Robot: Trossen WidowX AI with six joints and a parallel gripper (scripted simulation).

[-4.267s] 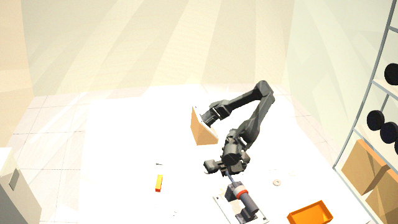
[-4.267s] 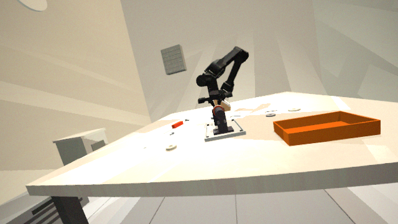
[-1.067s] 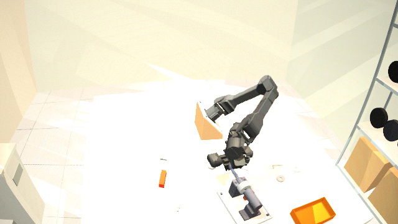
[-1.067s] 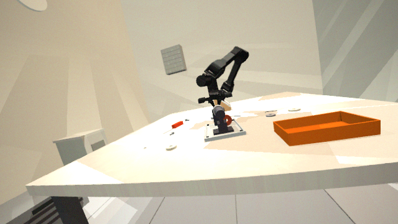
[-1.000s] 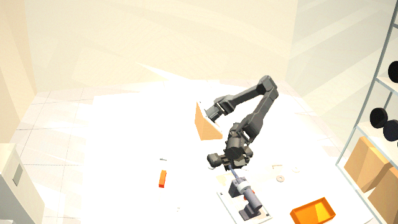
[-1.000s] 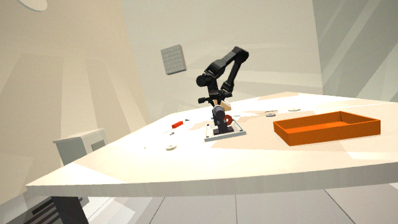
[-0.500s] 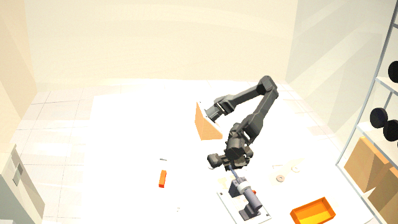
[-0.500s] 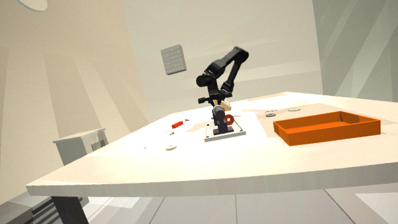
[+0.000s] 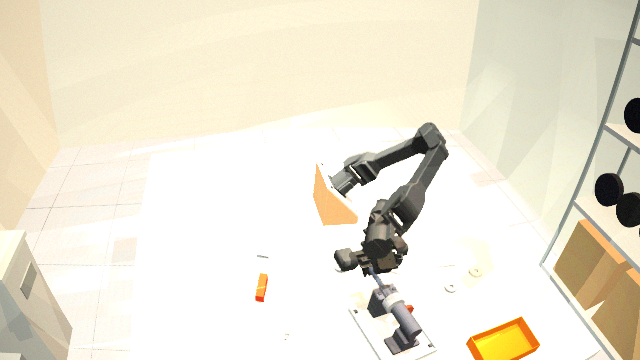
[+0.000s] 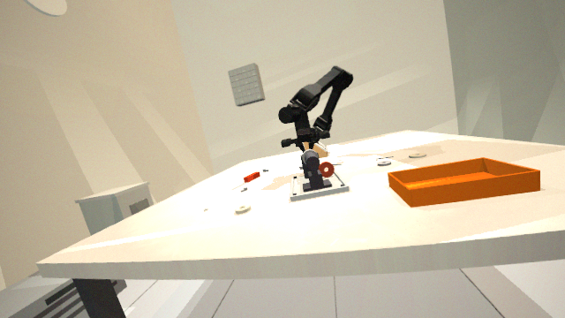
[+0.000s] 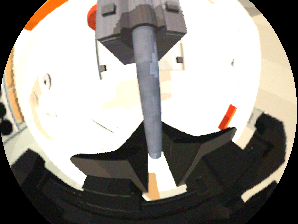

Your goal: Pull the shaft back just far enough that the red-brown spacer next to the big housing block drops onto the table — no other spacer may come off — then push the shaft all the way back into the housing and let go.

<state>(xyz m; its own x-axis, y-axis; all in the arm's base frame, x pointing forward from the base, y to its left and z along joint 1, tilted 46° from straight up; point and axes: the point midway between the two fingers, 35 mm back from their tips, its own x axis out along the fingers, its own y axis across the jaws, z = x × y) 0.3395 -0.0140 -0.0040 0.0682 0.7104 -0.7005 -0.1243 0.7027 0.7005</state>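
The red-brown spacer is off the shaft. It is upright on its edge beside the housing, low over the base plate; whether it touches the plate I cannot tell. The grey shaft runs from my fingers into the dark bearing block. A whitish spacer is still in line between that block and the big cylindrical housing. My gripper is shut on the shaft near its free end. The shaft's inner end is hidden.
An orange tray lies right of the fixture. A red-orange block lies to the left. Pale rings lie on the table. A tan wedge-shaped block stands behind, near the arm's base.
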